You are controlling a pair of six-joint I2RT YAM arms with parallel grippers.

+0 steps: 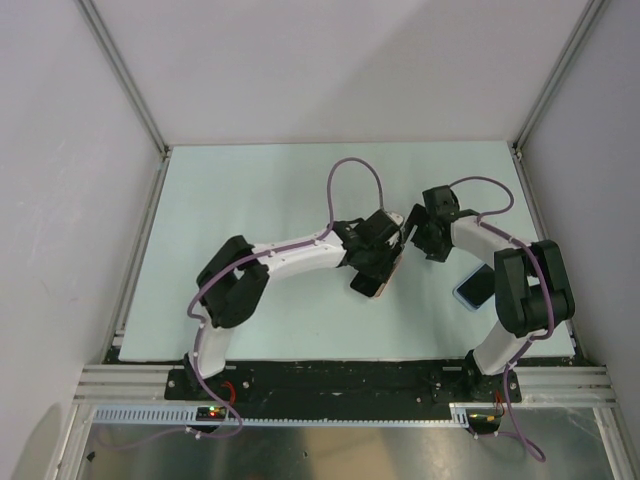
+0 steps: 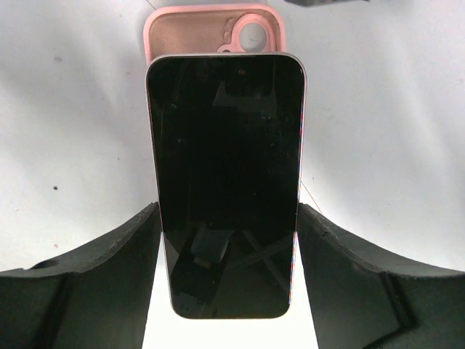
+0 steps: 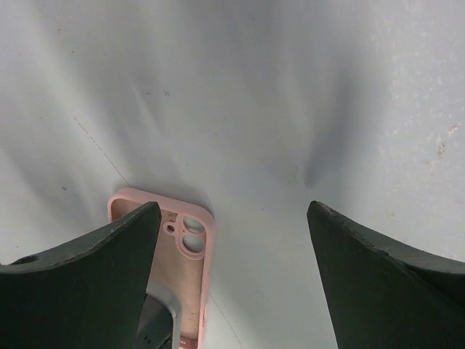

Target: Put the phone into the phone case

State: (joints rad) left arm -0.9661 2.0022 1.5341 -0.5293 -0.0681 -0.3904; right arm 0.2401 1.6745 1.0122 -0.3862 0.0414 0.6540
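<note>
Glossy black rect. phone (image 2: 225, 182), rounded corners, over matte pink case (image 2: 190, 33).

The phone (image 2: 225, 182), dark glossy screen up, is overlapping the pink case (image 2: 211, 33), which is lying open side up, its camera-cutout end peeking out at twelve o'clock.

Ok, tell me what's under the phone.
The pink case: its camera end, with the round cutout, shows past the phone's top edge in the left wrist view. The rest of the case is covered by the phone, as is whether the two touch.
</note>
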